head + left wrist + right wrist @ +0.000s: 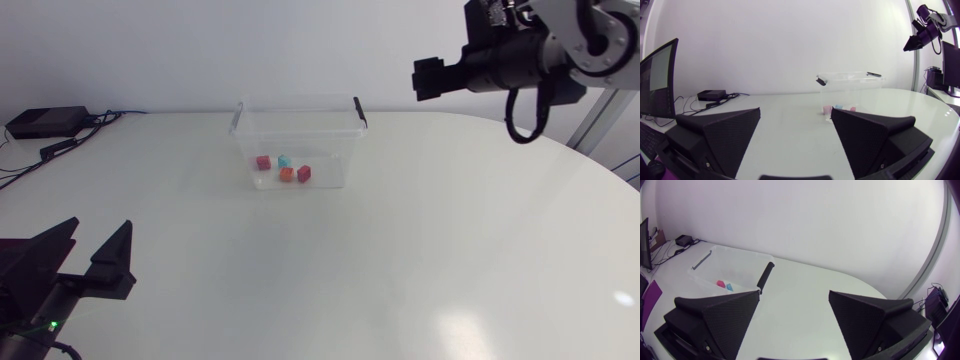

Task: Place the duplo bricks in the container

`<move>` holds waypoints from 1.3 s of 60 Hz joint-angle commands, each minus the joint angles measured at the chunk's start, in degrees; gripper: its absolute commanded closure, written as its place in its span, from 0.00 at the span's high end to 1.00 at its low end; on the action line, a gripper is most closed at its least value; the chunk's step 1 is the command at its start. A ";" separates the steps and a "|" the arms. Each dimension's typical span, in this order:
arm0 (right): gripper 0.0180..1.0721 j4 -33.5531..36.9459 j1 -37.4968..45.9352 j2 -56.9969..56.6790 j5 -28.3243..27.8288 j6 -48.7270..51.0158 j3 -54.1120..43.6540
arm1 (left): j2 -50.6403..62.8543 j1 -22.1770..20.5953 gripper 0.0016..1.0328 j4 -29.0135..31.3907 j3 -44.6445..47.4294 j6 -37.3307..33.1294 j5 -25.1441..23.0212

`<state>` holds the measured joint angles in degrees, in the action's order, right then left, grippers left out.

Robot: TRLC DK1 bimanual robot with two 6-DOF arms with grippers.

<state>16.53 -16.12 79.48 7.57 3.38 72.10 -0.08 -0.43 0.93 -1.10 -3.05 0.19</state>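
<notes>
Toward the back of the worktop stands the clear container, lid off, with black latches at its two ends. Four bricks lie on its floor, close together: a pink brick, a teal brick, an orange brick and a red brick. Every brick that shows is inside the container.

At the near corner, the left gripper sits low over the worktop, well apart from the container, its fingers spread wide with nothing between them. The right gripper hangs high beside the container's right end, clear of the rim; its own wrist view shows it wide apart and empty too.

Judging from this, the placing step looks done and the task is at or near its end, with neither arm carrying anything. The next move probably calls for little: a check that no brick lies hidden from the cameras, for instance behind an arm. If none does, both arms can draw back to rest without brushing the container's rim or latches.
</notes>
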 commanded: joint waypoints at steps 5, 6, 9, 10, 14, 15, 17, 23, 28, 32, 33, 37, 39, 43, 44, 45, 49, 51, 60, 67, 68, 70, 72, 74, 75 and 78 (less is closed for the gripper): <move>0.95 -0.01 0.12 -10.05 0.95 -0.30 -9.17 | -0.63 0.25 0.96 -0.49 1.02 -0.82 -0.45; 0.95 -0.28 0.12 -11.02 0.95 -0.30 -10.22 | -0.63 0.25 0.96 -0.49 1.02 -0.82 -0.45; 0.95 -1.59 0.04 -15.15 1.39 -0.21 -14.53 | -0.63 0.25 0.96 -0.49 1.02 -0.82 -0.45; 0.95 -1.86 -0.05 -16.03 1.39 -0.12 -15.49 | -0.63 0.25 0.96 -0.49 1.02 -0.82 -0.45; 0.95 -2.56 -0.14 -20.60 1.48 0.40 -20.42 | -0.63 0.25 0.96 -0.49 1.02 -0.82 -0.45; 0.95 -2.65 -0.05 -21.74 1.48 0.49 -21.38 | -0.63 0.25 0.96 -0.49 1.02 -0.82 -0.45; 0.95 -3.00 -0.05 -24.20 1.48 0.84 -23.67 | -0.54 2.01 0.96 -0.49 1.02 -0.55 -0.63; 0.95 -5.55 0.21 -31.06 1.39 3.30 -30.61 | -0.63 19.76 0.96 -0.58 1.02 -0.82 -0.45; 0.95 -6.08 0.65 -36.94 1.39 4.97 -35.62 | -0.63 33.47 0.96 -0.58 1.02 -0.82 -0.36; 0.95 -6.16 1.79 -41.78 1.30 6.47 -38.78 | -0.63 42.17 0.96 -0.49 1.02 -0.91 -0.36; 0.95 -6.08 2.14 -43.01 1.04 6.55 -39.40 | -0.63 44.90 0.96 -0.49 1.02 -0.91 -0.27; 0.95 -5.64 3.55 -46.79 0.42 7.43 -41.33 | -0.63 49.56 0.96 -0.49 1.02 -0.91 -0.27; 0.95 -4.85 3.73 -48.28 0.34 7.79 -41.86 | -0.63 50.00 0.96 -0.49 1.02 -0.91 -0.19; 0.95 -3.70 3.81 -51.27 0.16 8.05 -42.83 | -0.63 48.59 0.96 -0.49 1.02 -0.82 -0.19; 0.95 -3.61 3.81 -51.89 0.16 8.14 -43.00 | -0.63 47.89 0.96 -0.49 1.02 -0.91 -0.19; 0.95 -3.53 3.81 -52.24 0.16 8.05 -43.09 | -0.63 47.45 0.96 -0.49 1.02 -0.91 -0.19; 0.95 -2.30 3.90 -53.64 0.16 8.05 -43.09 | -0.63 45.78 0.96 -0.49 1.02 -0.91 -0.19; 0.95 -2.03 4.08 -54.35 0.16 8.05 -43.09 | -0.63 45.34 0.96 -0.49 1.02 -0.91 -0.19; 0.95 -1.51 5.48 -55.31 0.16 8.93 -43.18 | -0.71 44.11 0.96 -0.49 1.02 -0.91 -0.10; 0.95 -1.77 6.01 -55.14 0.16 9.02 -43.18 | -0.80 37.34 0.96 -0.49 1.02 -0.91 0.08; 0.95 -1.77 6.01 -55.14 0.16 9.02 -43.18 | -0.80 36.64 0.96 -0.49 1.02 -0.91 0.08; 0.95 -1.77 6.01 -55.14 0.16 9.02 -43.18 | -0.80 34.62 0.96 -0.49 1.02 -0.91 0.08; 0.95 -1.86 6.01 -55.05 0.16 9.02 -43.18 | -0.80 31.72 0.96 -0.49 1.02 -0.91 0.17; 0.95 -1.86 6.10 -55.05 0.16 9.02 -43.27 | -0.80 29.17 0.96 -0.49 1.02 -0.91 0.17; 0.95 -1.94 6.19 -55.14 0.16 9.10 -43.27 | -0.80 27.41 0.96 -0.49 1.02 -0.91 0.17; 0.95 -2.26 6.49 -55.22 0.13 9.23 -43.63 | -0.80 23.63 0.96 -0.49 1.02 -0.89 0.16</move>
<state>14.41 -10.37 24.36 7.73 11.20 30.50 -0.12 27.99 0.93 -1.10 -3.22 0.27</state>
